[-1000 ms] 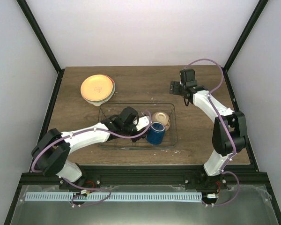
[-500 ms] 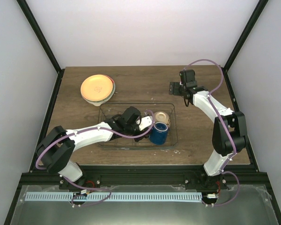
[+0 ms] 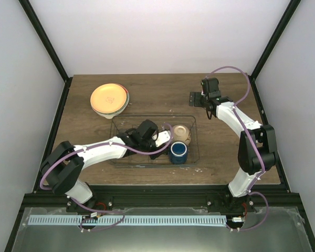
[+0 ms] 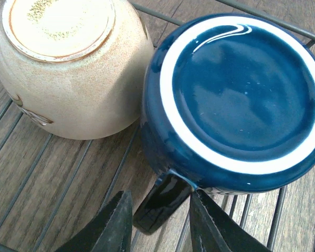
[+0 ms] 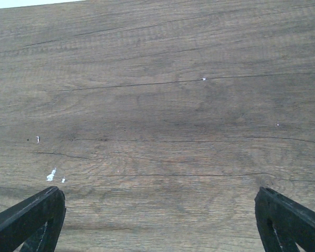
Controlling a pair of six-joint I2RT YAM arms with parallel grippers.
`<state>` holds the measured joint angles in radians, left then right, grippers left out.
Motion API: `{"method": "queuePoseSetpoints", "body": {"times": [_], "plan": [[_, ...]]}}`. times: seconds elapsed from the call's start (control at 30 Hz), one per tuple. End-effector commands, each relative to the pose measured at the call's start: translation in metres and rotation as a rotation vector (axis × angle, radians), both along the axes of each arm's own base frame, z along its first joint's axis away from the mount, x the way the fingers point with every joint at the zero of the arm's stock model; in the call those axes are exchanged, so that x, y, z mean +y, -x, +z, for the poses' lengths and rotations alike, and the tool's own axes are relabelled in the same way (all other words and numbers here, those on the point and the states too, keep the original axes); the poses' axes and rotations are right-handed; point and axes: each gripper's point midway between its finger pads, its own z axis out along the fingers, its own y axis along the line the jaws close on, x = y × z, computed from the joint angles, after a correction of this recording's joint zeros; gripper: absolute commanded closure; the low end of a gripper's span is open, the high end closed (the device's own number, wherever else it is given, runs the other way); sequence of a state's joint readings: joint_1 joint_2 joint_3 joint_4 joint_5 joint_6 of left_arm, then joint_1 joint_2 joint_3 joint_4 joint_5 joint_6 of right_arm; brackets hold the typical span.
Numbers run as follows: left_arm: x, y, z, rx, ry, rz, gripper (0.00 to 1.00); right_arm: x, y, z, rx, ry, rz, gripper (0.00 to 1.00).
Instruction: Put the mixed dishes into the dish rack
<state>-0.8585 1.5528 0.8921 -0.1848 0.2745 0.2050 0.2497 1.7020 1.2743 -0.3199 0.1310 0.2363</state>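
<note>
Straddling the down-pointing handle (image 4: 165,205) of the upturned dark blue ceramic mug (image 4: 241,94), lower centre, with left gripper (image 4: 161,193) narrowly parted; pinching or not, cannot tell. Elsewhere, right gripper (image 5: 157,220) wide, empty.

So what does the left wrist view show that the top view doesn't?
Left wrist only: the mug's handle sits between the left fingers, with a gap on one side. Top only: the plates stacked on the table beyond the rack, and the right arm reaching over bare wood. Both: upside-down mug with a white ring around its base, upside-down bowl, rack wires, left fingers.
</note>
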Motion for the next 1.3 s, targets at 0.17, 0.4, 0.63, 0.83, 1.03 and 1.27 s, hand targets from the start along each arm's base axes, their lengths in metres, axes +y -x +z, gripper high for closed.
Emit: {"method": "queuePoseSetpoints", "body": {"times": [0.17, 0.4, 0.63, 0.83, 1.03, 1.27], "plan": [[0.000, 0.005, 0.015, -0.009, 0.019, -0.016, 0.67, -0.004, 0.000, 0.012, -0.034, 0.006, 0.007, 0.00], [0.024, 0.012, 0.048, -0.053, 0.012, 0.036, 0.64, -0.004, 0.003, 0.016, -0.039, 0.013, 0.022, 0.00], [0.054, -0.001, 0.082, -0.114, 0.015, 0.231, 0.61, 0.000, 0.002, 0.021, -0.035, 0.006, 0.040, 0.02], [0.086, -0.055, 0.105, -0.095, -0.031, 0.521, 0.60, 0.003, -0.003, 0.022, -0.025, 0.000, 0.044, 0.03], [0.148, -0.124, 0.145, -0.082, 0.000, 0.806, 0.56, 0.002, -0.002, 0.020, -0.015, 0.011, 0.049, 0.03], [0.238, -0.195, 0.127, -0.010, -0.140, 1.054, 0.56, 0.007, 0.001, 0.016, 0.010, -0.005, 0.071, 0.02]]}}
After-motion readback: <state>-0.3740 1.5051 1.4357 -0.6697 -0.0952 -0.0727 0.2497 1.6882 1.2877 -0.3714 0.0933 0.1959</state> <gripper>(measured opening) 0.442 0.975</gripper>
